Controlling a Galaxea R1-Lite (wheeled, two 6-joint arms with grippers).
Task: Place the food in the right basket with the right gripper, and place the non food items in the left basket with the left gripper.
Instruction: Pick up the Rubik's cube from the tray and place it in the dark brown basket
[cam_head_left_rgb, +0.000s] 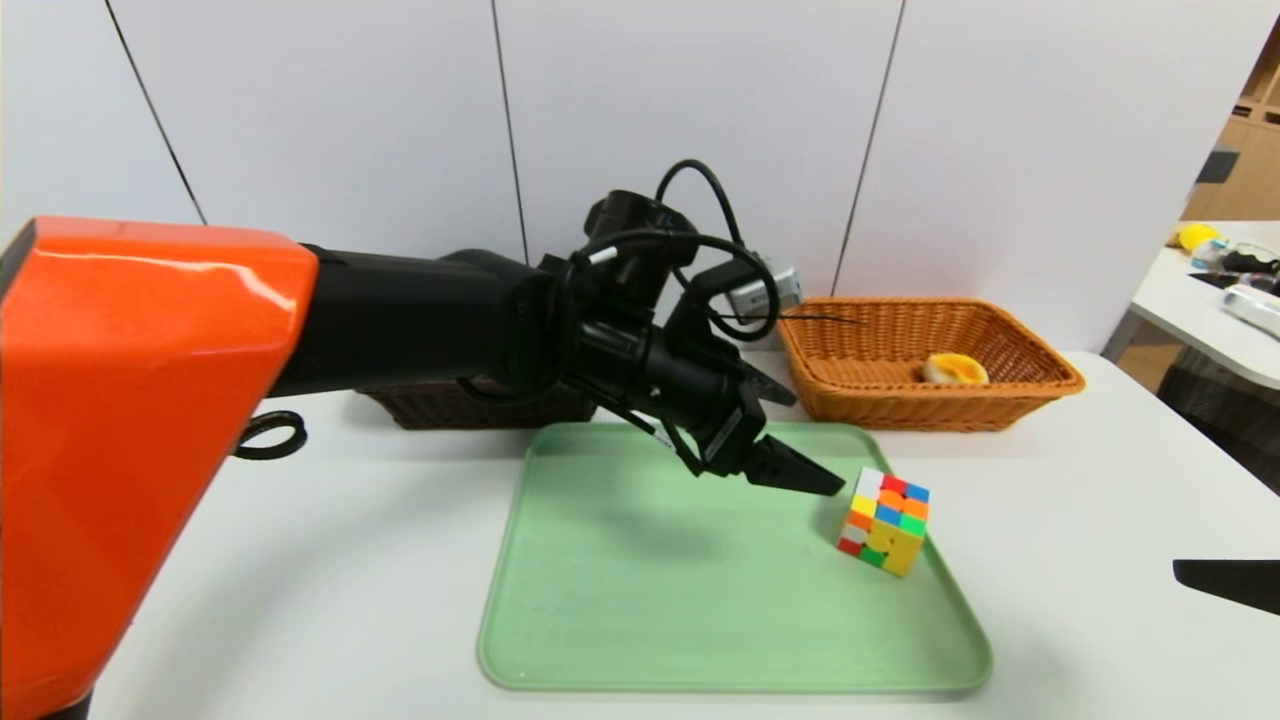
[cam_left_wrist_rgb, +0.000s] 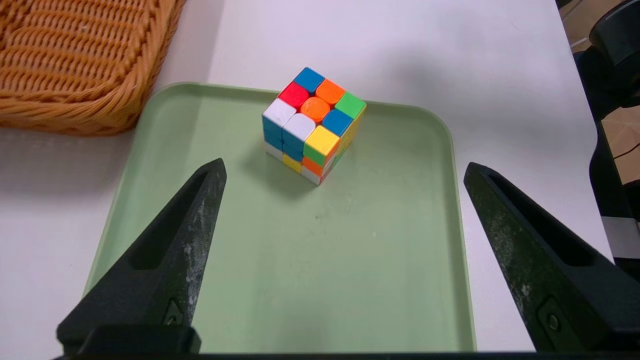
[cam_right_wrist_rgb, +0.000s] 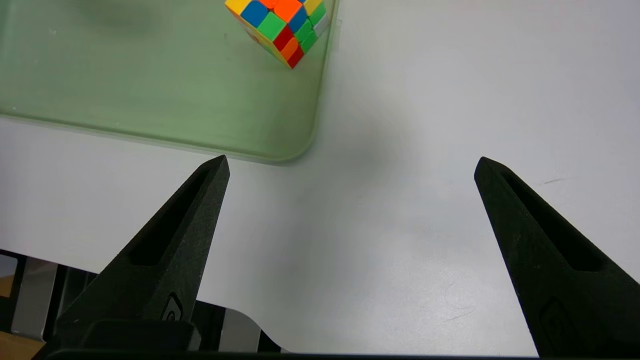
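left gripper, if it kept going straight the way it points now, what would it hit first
Probably the puzzle cube, near the right side of the green tray, though its height above the tray is hard to judge.

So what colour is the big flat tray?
Pale green all over, the tray shows best in the left wrist view.

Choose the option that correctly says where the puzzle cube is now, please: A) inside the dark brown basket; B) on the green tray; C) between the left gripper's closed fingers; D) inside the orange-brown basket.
B: the puzzle cube sits on the green tray, near its right edge.
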